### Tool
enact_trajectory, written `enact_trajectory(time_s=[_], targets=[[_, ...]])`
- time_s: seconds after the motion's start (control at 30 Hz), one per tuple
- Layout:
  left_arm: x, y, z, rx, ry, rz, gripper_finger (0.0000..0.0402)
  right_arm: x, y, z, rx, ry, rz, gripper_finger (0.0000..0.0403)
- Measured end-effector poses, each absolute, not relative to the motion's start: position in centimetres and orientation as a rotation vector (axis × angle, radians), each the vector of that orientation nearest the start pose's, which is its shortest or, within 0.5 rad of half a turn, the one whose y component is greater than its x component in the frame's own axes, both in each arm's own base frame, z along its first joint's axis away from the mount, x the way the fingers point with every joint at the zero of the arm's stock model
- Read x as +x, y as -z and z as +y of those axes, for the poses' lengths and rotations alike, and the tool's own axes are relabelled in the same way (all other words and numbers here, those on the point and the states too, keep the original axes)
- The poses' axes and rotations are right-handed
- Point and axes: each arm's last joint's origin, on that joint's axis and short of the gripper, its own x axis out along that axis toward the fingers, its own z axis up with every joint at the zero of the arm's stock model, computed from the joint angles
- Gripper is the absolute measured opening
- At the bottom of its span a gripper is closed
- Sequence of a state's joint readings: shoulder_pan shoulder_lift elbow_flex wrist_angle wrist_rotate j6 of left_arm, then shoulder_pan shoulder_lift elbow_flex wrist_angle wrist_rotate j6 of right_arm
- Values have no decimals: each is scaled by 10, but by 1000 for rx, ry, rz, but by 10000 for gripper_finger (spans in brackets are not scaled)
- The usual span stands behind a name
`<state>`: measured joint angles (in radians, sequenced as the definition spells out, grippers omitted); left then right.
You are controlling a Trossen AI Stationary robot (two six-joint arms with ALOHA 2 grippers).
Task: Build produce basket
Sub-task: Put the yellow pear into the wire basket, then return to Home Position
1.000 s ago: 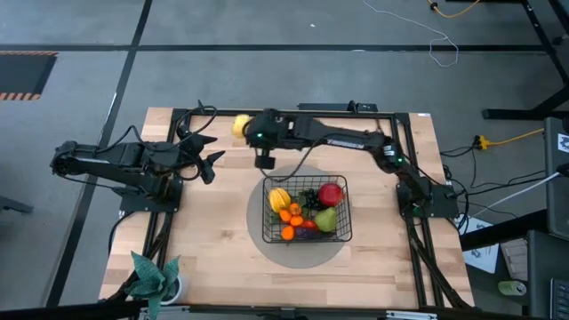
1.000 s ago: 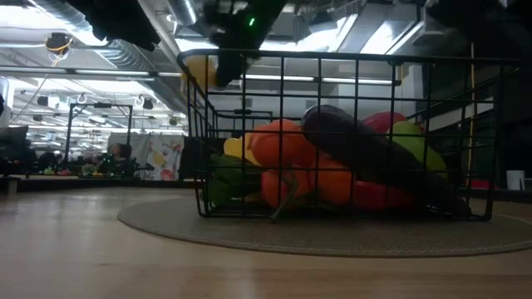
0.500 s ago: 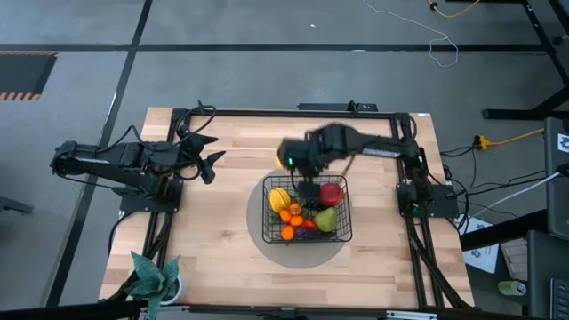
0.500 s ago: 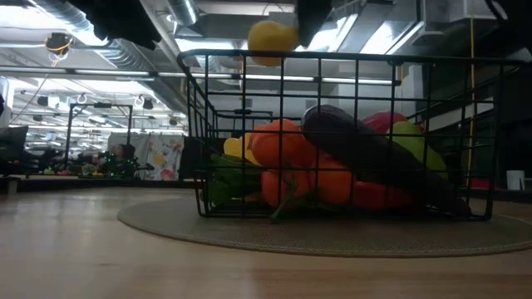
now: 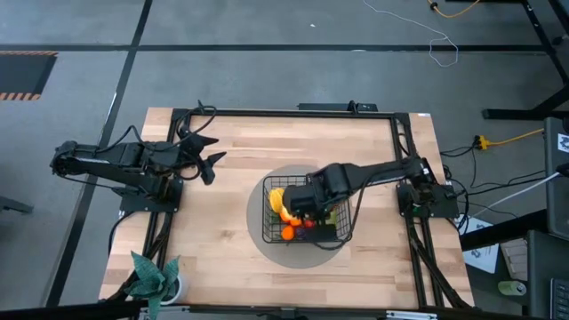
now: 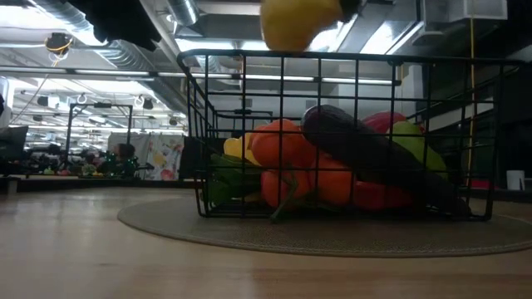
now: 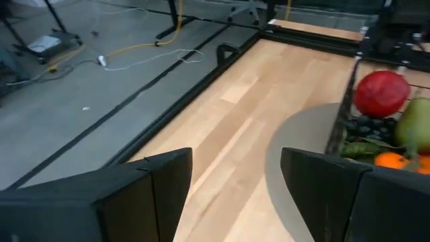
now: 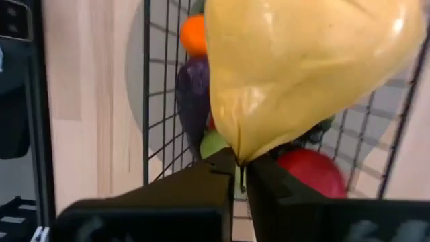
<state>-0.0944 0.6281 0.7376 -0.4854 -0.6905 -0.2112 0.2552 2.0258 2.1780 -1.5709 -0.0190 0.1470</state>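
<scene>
The black wire basket [image 5: 342, 233] stands on a round grey mat at the table's middle. It holds produce: oranges, a dark eggplant [image 6: 366, 154], a red apple [image 7: 381, 93] and a green fruit. My right gripper [image 5: 307, 197] hangs over the basket, shut on a yellow pear [image 6: 299, 23], which is above the rim [image 6: 332, 56]. My left gripper [image 5: 206, 156] waits open at the table's left, clear of the basket [image 7: 339, 128]. My right gripper [image 8: 240, 171] pinches the yellow pear's narrow pointed end [image 8: 236, 153] between its two fingertips [image 8: 201, 181]. The fingers come from above, pointing down. The pear [image 8: 302, 67] hangs below them, lifted clear, over the produce in the basket.
The grey mat [image 5: 260, 233] lies under the basket. A green potted plant [image 5: 156, 277] stands at the near left corner. Black frame rails [image 5: 284, 111] run along the table's far and side edges. Bare wood [image 5: 213, 222] lies between my left gripper and the basket.
My right gripper has carried the yellow pear from the far side of the table toward the near edge and the right, to above the basket. It has tipped to point straight down. The pear stays lifted clear, above the rim.
</scene>
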Motion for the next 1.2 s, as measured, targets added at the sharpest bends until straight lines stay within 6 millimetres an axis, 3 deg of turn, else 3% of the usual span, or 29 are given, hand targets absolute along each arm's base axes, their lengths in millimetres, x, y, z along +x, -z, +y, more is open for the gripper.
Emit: enact_trajectory(time_s=[0.3, 0.53, 0.87, 0.93, 1.07, 1.2], targets=[[129, -312, 6, -49, -591, 292, 218, 369, -306, 96, -8, -36, 1569, 32], [130, -314, 6, -39, -593, 273, 218, 371, -309, 91, -15, -49, 1554, 32], [123, -311, 6, -51, -599, 312, 218, 343, -352, 90, 117, -170, 1463, 32], [111, -309, 8, -79, -618, 320, 218, 331, -363, 93, 105, -130, 1426, 32], [91, -295, 11, -107, -692, 301, 218, 297, -392, 101, -88, -25, 1281, 32], [80, -279, 12, -92, -658, 183, 218, 261, -412, 108, -126, 49, 1072, 32]])
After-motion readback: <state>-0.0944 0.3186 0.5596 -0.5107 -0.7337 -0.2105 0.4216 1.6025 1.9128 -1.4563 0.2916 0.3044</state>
